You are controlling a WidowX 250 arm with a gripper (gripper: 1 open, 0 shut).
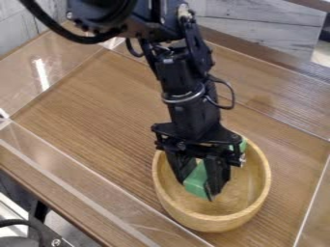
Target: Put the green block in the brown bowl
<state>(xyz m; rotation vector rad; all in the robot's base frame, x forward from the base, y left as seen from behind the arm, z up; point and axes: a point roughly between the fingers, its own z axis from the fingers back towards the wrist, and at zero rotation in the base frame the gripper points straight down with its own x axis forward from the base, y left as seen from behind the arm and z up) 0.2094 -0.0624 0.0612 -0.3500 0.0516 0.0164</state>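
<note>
End effector: my end effector points steeply down into the brown bowl, its two dark fingers reaching below the rim line.
Grip: my jaws are closed tight on the green block, which shows between and just in front of the fingers; nothing else is in my hold.
Green block: the green block sits tilted in my grip, its lower end down inside the bowl; I cannot tell whether that end touches the bowl's floor.
Brown bowl: the brown bowl is round, light wood with a thick rim, standing on the table near the front right of the view; my end effector hangs over its left-centre part.
Wrist and arm: my black arm rises from the end effector up and to the left, with a cable looped at the wrist, and runs out of view at the top.
Table: the table is wood-grain brown, lying bare to the left of the bowl.
Surround: a clear panel with a pale edge runs along the table's near left side, with glare on it.
</note>
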